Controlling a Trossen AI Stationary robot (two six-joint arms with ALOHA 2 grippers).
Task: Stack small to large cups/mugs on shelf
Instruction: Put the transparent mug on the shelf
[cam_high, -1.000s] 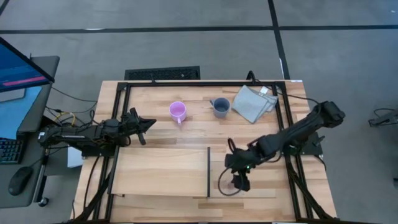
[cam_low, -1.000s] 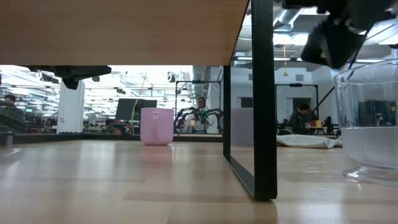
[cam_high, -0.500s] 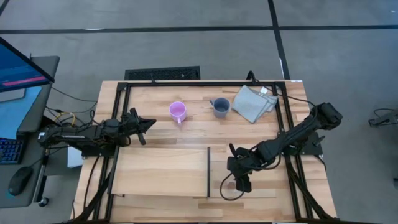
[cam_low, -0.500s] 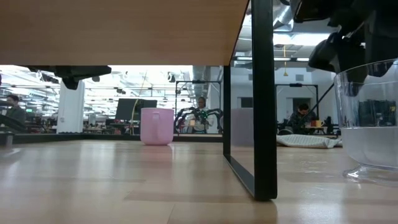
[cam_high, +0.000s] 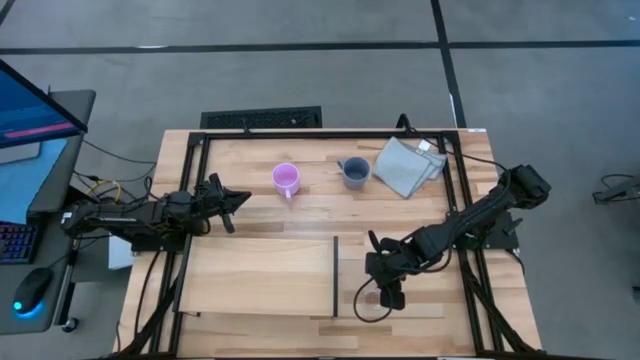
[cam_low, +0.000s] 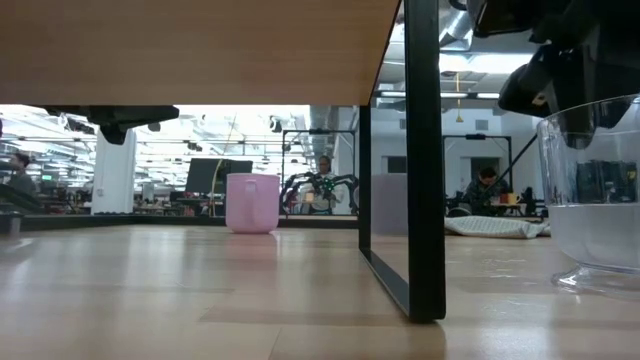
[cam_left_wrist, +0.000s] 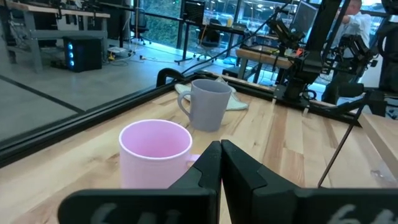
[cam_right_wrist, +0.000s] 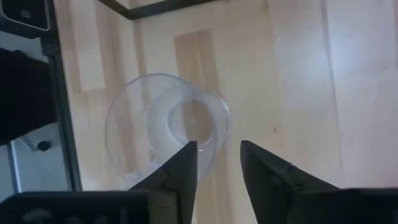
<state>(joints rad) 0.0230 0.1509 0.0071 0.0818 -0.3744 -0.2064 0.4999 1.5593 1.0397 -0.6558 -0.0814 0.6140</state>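
A small clear cup (cam_right_wrist: 163, 130) stands upright on the tabletop right of the shelf (cam_high: 260, 278); it also shows in the low view (cam_low: 600, 200). My right gripper (cam_right_wrist: 217, 149) is open just above its rim, pointing down, one finger over the cup's mouth and one outside its wall. The pink-purple mug (cam_high: 286, 180) and the blue-grey mug (cam_high: 354, 172) stand upright at the far middle of the table. My left gripper (cam_high: 236, 198) is shut and empty, left of the pink mug (cam_left_wrist: 155, 149).
A folded grey cloth (cam_high: 408, 165) lies at the far right. The black metal frame (cam_low: 422, 160) carries the raised shelf, whose black dividing strip (cam_high: 334, 275) runs near the right gripper. Bare tabletop lies between the mugs and the shelf.
My right gripper has gone down and a little toward the table's near edge, onto the clear cup, and now hangs just over its rim. The cup and both mugs have stayed put.
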